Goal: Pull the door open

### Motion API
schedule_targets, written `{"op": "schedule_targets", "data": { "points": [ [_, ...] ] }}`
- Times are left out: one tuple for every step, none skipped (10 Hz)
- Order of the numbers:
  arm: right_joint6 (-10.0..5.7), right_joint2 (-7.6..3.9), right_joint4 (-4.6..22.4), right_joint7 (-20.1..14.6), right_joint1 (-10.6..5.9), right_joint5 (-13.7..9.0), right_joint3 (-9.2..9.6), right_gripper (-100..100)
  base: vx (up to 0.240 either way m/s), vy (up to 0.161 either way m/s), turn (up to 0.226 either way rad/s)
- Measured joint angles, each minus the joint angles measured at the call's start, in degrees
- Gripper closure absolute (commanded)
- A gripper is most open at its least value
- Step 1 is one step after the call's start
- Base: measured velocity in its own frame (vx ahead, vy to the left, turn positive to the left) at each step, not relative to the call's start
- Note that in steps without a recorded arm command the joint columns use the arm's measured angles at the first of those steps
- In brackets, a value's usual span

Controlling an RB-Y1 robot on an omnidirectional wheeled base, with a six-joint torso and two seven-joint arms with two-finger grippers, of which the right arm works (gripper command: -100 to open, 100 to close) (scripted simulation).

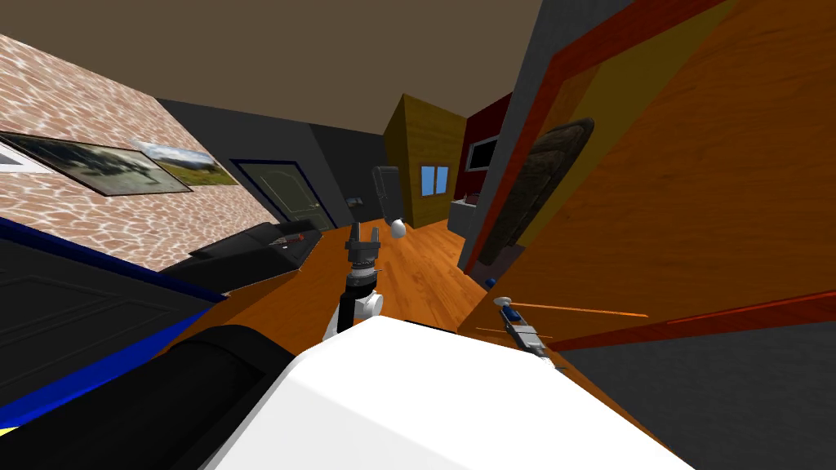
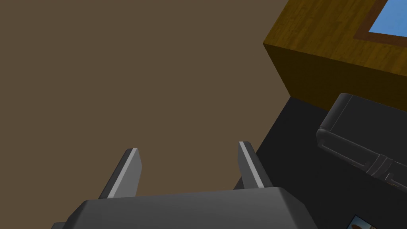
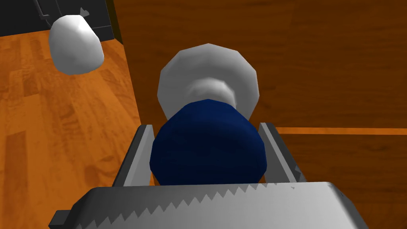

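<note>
Now R jaws pinch 1 blue door knob (image 3: 206, 147); L jaws apart.

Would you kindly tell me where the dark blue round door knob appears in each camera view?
Head view: the dark blue round door knob sits lower middle-right, on the orange wooden door.
Left wrist view: the open left gripper points away from that door.
Right wrist view: the right gripper holds the knob between its fingers.
Shared landmark: the white egg-shaped object on the floor.
</note>
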Motion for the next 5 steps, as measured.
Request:
{"op": "schedule_targets", "data": {
  "points": [
    [-0.75, -0.33, 0.03, -0.27, 0.46, 0.11, 0.33, 100, -0.200, -0.060, 0.116],
    [-1.35, -0.61, 0.20, -0.55, 0.72, 0.19, 0.60, 100, -0.187, -0.063, 0.111],
    [-2.19, -0.70, 0.91, -0.94, 0.75, 0.31, 0.89, 100, -0.082, -0.028, 0.023],
    [-2.30, -0.66, 1.06, -1.03, 0.85, 0.38, 1.01, 100, -0.105, -0.045, 0.120],
    [-2.39, -0.65, 1.34, -1.14, 0.84, 0.38, 1.09, 100, -0.168, -0.084, 0.153]
  ]
}}
